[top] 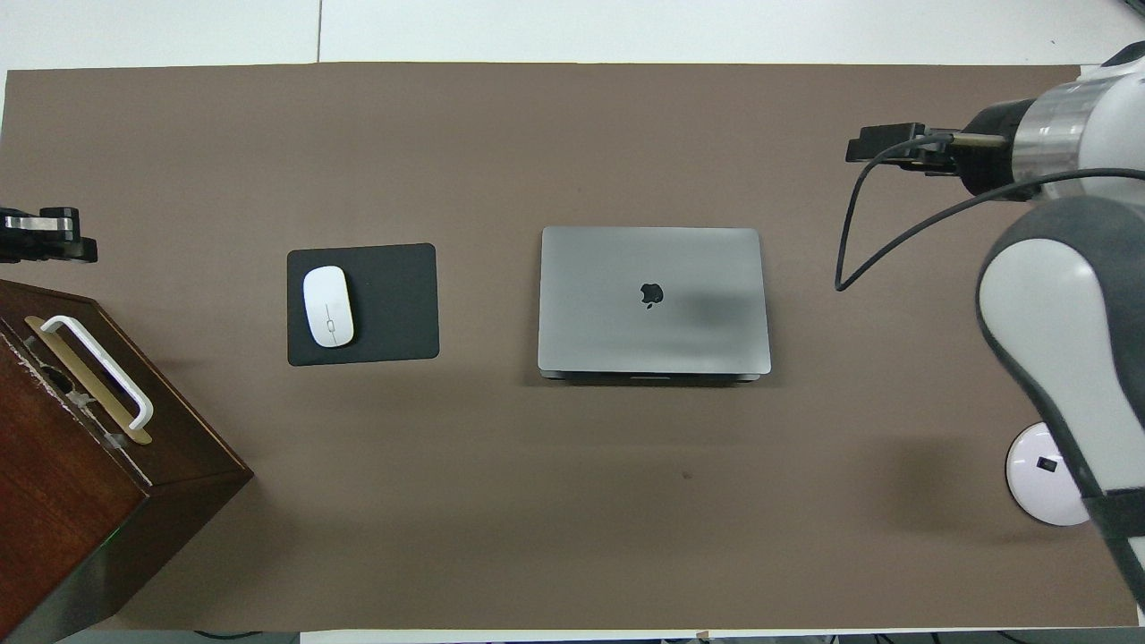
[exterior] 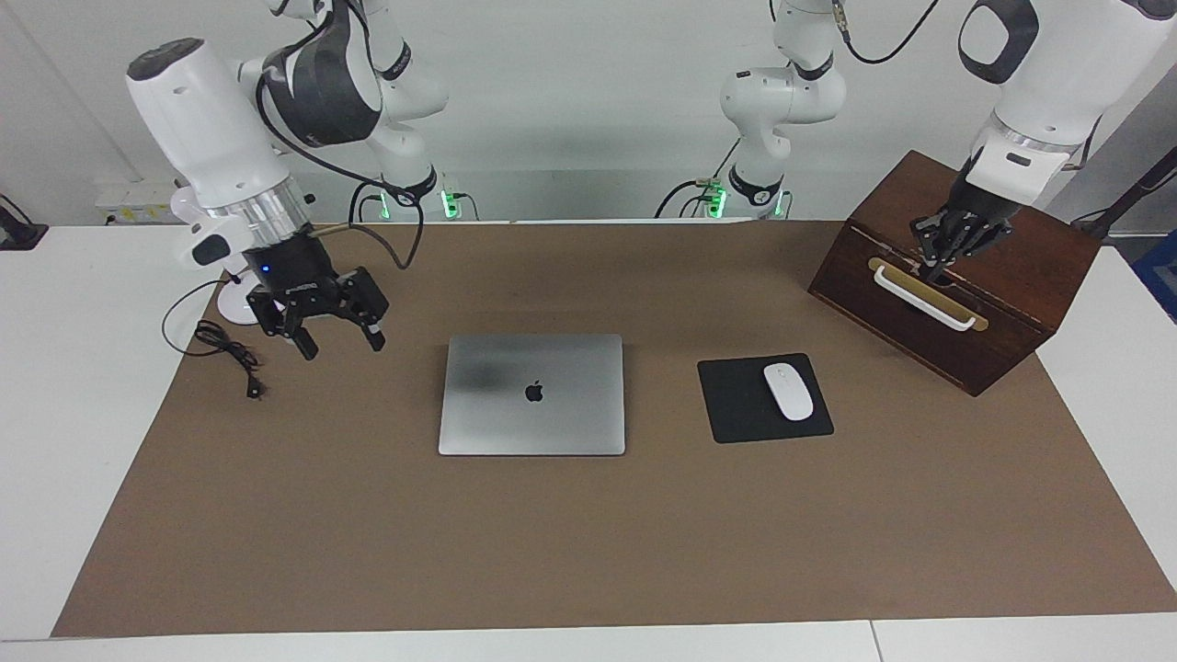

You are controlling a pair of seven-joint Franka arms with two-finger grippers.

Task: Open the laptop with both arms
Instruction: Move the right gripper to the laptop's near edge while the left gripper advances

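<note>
The silver-grey laptop (exterior: 531, 393) lies shut and flat in the middle of the brown mat, apple logo up; it also shows in the overhead view (top: 653, 300). My right gripper (exterior: 342, 345) hangs open and empty above the mat, beside the laptop toward the right arm's end; its tip shows in the overhead view (top: 881, 143). My left gripper (exterior: 931, 269) is in the air just off the handle side of the wooden box (exterior: 956, 276), close to the box's white handle (exterior: 922, 299), well apart from the laptop; it also shows in the overhead view (top: 45, 237).
A black mouse pad (exterior: 736, 405) with a white mouse (exterior: 789, 391) lies between the laptop and the box. A white lamp base (exterior: 232, 311) and a loose black cable (exterior: 230, 354) sit at the right arm's end. The brown mat (exterior: 588, 552) covers the table.
</note>
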